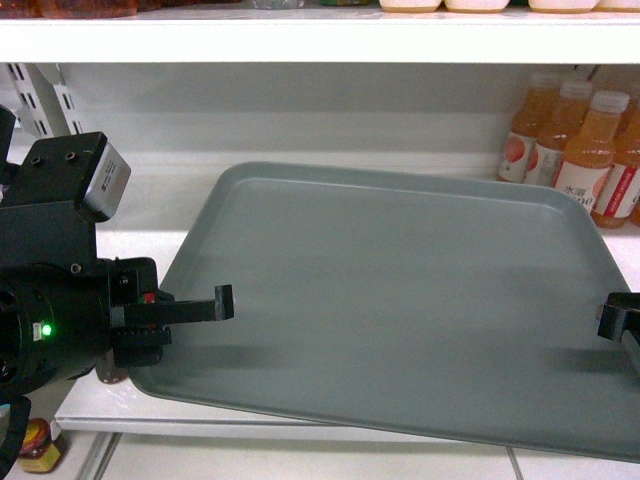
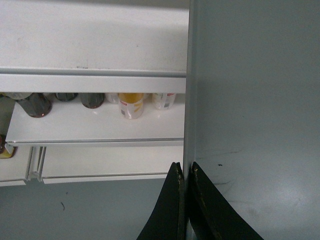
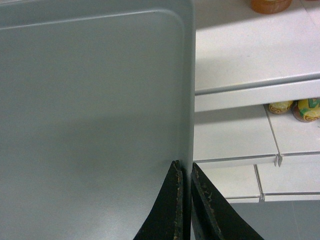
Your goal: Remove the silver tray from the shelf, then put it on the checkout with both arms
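The silver tray (image 1: 400,290) is a large grey-green sheet with a low rim. Its far part lies over the white shelf (image 1: 150,215) and its near edge juts out past the shelf front. My left gripper (image 1: 222,305) is shut on the tray's left rim; the left wrist view shows both fingers of that gripper (image 2: 186,167) pinching the edge of the tray (image 2: 250,100). My right gripper (image 1: 612,318) clamps the right rim, and in its wrist view this gripper (image 3: 184,166) bites the tray (image 3: 90,100) edge. The checkout is out of view.
Orange juice bottles (image 1: 575,140) stand at the shelf's back right, close to the tray's far right corner. Another shelf board (image 1: 300,40) runs just above. Lower shelves hold jars (image 2: 130,105) (image 3: 300,107), and a jar (image 1: 40,445) sits at the lower left.
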`<state>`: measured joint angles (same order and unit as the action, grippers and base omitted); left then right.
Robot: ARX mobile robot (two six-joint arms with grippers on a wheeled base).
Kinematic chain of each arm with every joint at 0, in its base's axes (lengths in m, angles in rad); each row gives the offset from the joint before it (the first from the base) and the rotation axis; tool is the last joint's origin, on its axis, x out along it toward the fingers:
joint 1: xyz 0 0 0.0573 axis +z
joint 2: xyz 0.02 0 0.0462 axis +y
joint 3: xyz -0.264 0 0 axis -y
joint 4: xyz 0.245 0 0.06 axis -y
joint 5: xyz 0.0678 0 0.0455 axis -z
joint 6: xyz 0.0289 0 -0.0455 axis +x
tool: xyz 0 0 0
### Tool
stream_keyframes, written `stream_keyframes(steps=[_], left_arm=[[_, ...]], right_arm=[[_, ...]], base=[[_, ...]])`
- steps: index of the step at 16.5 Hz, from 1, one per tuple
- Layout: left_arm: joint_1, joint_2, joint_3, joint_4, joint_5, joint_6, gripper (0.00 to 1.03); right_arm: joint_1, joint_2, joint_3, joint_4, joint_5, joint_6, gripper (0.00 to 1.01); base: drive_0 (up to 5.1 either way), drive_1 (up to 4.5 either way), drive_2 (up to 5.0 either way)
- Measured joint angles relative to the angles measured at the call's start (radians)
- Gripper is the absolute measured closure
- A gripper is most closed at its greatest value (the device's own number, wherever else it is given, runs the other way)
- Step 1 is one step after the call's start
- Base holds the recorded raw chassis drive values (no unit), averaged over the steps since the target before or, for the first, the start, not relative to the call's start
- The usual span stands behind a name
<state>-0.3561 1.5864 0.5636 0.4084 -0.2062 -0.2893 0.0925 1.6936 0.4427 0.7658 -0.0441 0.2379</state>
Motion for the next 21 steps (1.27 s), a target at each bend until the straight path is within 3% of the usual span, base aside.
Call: stream_keyframes(steps=[21], left_arm=[[0.000,0.000,-0.001,0.002,-0.006,0.000,1.00]], right_arm=[[0.005,0.000,-0.001,0.000,0.004,-0.003,0.99]], base=[[0.1,-4.27,4.4]])
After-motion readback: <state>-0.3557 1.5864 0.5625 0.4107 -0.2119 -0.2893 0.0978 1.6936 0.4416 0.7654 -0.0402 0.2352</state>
